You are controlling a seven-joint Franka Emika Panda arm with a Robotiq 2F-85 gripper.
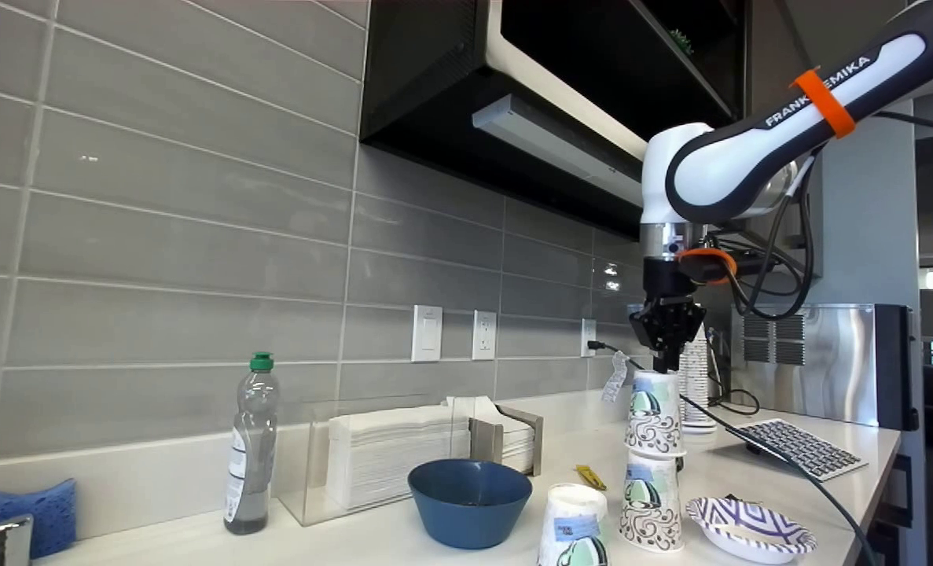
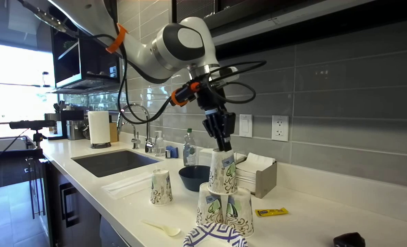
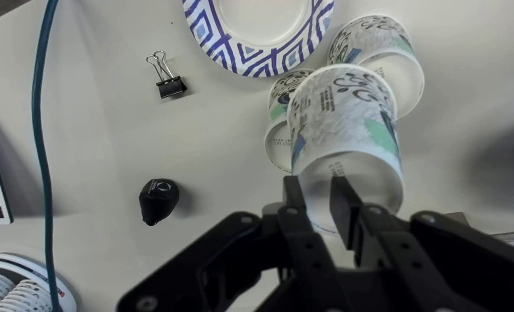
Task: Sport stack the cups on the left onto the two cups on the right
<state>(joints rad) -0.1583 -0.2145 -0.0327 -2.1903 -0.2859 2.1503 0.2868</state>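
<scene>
White patterned paper cups stand upside down on the counter. In an exterior view, two lower cups (image 2: 209, 207) (image 2: 240, 212) stand side by side. A top cup (image 2: 223, 171) rests across them; it also shows in the wrist view (image 3: 343, 112). A separate cup (image 2: 161, 188) stands apart, and also shows in an exterior view (image 1: 574, 527). My gripper (image 3: 317, 184) is right at the top cup's upturned base, pointing down. Its fingers are partly apart with a visible gap: one over the cup's edge, one over the recessed base. Whether they touch the cup is hard to tell.
A blue bowl (image 1: 470, 503) and a napkin holder (image 2: 266, 178) stand near the stack. A purple-patterned paper plate (image 3: 257, 60), a spoon (image 2: 164, 228) and a yellow packet (image 2: 271, 212) lie close by. A cable (image 3: 42, 143) crosses the counter by a keyboard (image 1: 800, 448).
</scene>
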